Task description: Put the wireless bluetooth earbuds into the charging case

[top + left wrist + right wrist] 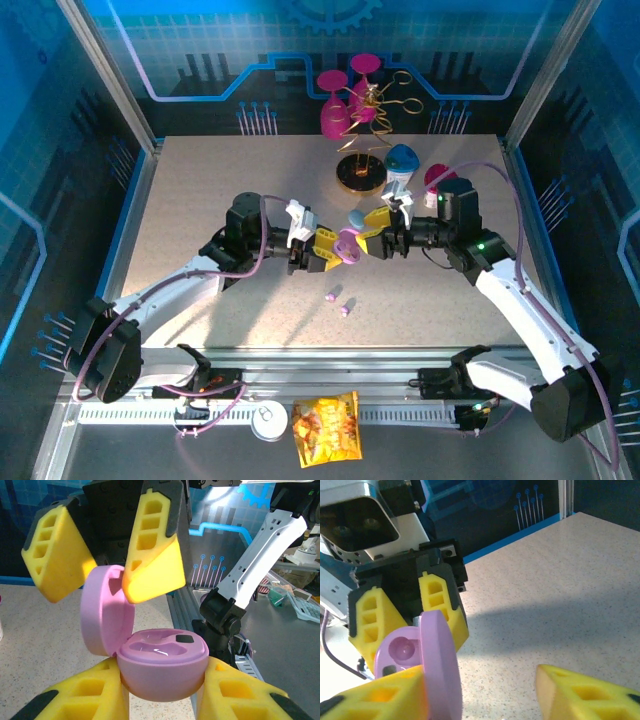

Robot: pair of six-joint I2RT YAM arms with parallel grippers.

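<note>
Clamped tight in the left gripper (160,680): open pink charging case (162,667), lid (102,612) upright. Spread apart around that lid, one pad (385,695) touching it: right gripper (480,690). Lying on the table (200,200) below both grippers, apart from them: two lilac earbuds (330,297).

Two lilac earbuds (331,297) lying on table (450,310); pink case (162,662) open.

The left hand (335,252) grips the pink case (349,243) near two lilac earbuds (331,296) on the table (220,190).
</note>
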